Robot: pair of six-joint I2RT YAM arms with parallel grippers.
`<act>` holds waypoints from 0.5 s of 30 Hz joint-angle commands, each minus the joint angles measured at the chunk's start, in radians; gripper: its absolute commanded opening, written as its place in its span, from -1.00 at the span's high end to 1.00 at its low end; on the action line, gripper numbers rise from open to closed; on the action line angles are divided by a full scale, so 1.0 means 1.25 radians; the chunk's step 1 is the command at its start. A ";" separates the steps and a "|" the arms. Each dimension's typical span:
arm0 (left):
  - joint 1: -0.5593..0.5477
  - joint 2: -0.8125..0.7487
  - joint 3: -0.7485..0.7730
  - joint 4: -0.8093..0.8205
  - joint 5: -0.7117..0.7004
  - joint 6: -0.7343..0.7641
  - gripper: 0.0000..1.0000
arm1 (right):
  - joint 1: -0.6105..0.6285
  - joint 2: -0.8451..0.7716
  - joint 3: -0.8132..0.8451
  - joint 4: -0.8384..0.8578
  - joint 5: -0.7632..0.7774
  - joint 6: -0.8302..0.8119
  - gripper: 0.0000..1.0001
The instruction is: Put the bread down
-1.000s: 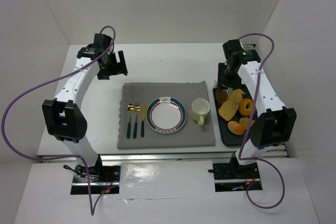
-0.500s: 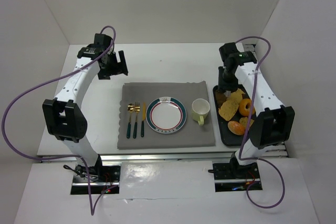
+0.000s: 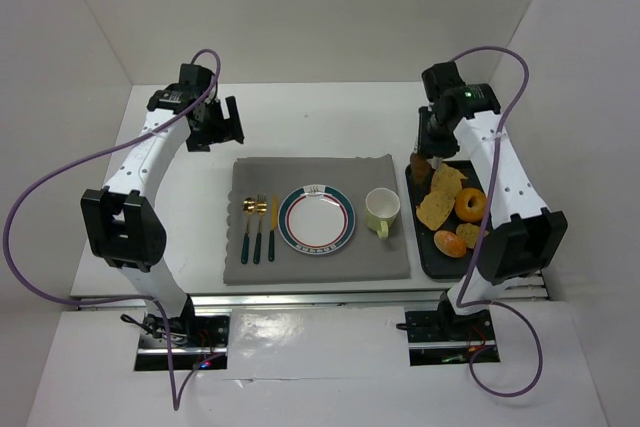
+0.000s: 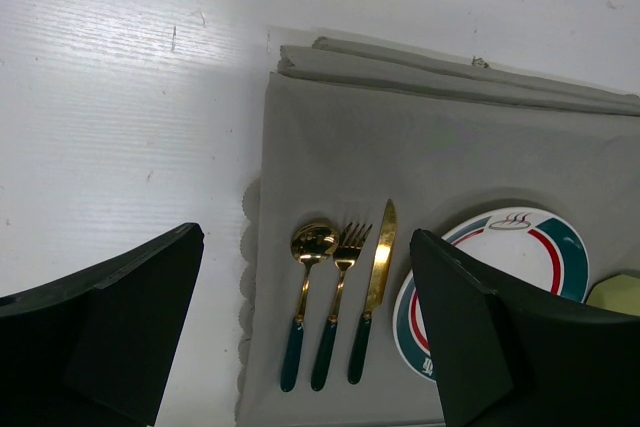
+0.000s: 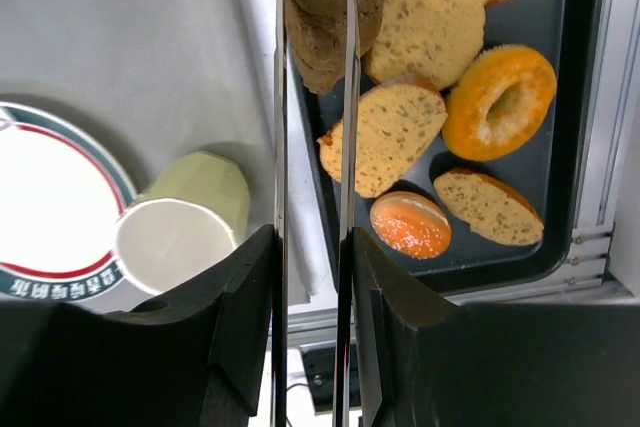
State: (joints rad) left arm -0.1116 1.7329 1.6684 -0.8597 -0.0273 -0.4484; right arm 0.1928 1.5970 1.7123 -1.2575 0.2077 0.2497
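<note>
My right gripper [image 3: 429, 143] [image 5: 312, 237] is shut on thin metal tongs [image 5: 279, 97], and the tong tips pinch a round brown bread [image 5: 316, 7] [image 3: 421, 164]. The bread hangs over the left edge of the black tray [image 3: 423, 247] [image 5: 570, 147], at its far end. The white plate with the red and green rim [image 3: 316, 219] [image 5: 40, 207] lies on the grey mat [image 3: 300, 172], left of the cup [image 3: 382, 209] [image 5: 175, 232]. My left gripper [image 3: 215, 127] is open and empty, above the mat's far left corner.
The tray holds several bread slices [image 5: 385, 137], an orange ring-shaped bun [image 5: 498, 99] and an orange roll [image 5: 411, 224]. A gold spoon, fork and knife [image 3: 258, 227] [image 4: 345, 277] lie on the mat left of the plate. White walls enclose the table.
My right gripper has moved up, lifting the brown bread off the tray near its left edge. The left arm has not moved.
</note>
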 commanded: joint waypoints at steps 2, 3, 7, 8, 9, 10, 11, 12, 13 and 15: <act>0.005 -0.022 0.012 0.016 0.010 -0.003 -0.96 | 0.040 -0.001 0.094 -0.020 -0.002 -0.012 0.86; 0.005 -0.022 0.012 0.016 0.010 -0.003 -0.96 | 0.063 -0.001 0.103 0.002 -0.014 -0.022 0.86; 0.005 -0.029 0.012 0.009 0.002 0.004 -0.96 | 0.160 0.021 0.162 0.055 -0.069 -0.063 0.86; 0.005 -0.029 0.012 0.009 -0.008 0.004 -0.96 | 0.179 0.039 0.188 0.055 -0.097 -0.064 0.86; 0.005 -0.036 0.012 0.009 -0.017 0.004 -0.96 | 0.221 0.046 0.189 0.080 -0.106 -0.071 0.86; 0.005 -0.036 0.012 0.009 -0.017 0.004 -0.96 | 0.239 0.054 0.189 0.094 -0.133 -0.071 0.86; 0.005 -0.045 0.004 0.009 -0.026 0.004 -0.96 | 0.259 0.061 0.179 0.108 -0.148 -0.071 0.86; 0.005 -0.045 0.004 0.009 -0.026 0.004 -0.96 | 0.292 0.061 0.168 0.132 -0.161 -0.071 0.86; 0.005 -0.045 0.004 0.009 -0.038 0.004 -0.96 | 0.307 0.061 0.156 0.142 -0.177 -0.071 0.86; 0.005 -0.045 0.004 0.009 -0.050 0.004 -0.96 | 0.334 0.077 0.126 0.151 -0.211 -0.071 0.86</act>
State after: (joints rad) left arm -0.1116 1.7313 1.6684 -0.8600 -0.0551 -0.4480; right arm 0.5732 1.6802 1.8942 -1.1507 0.0315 0.1806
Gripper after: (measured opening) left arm 0.980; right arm 0.402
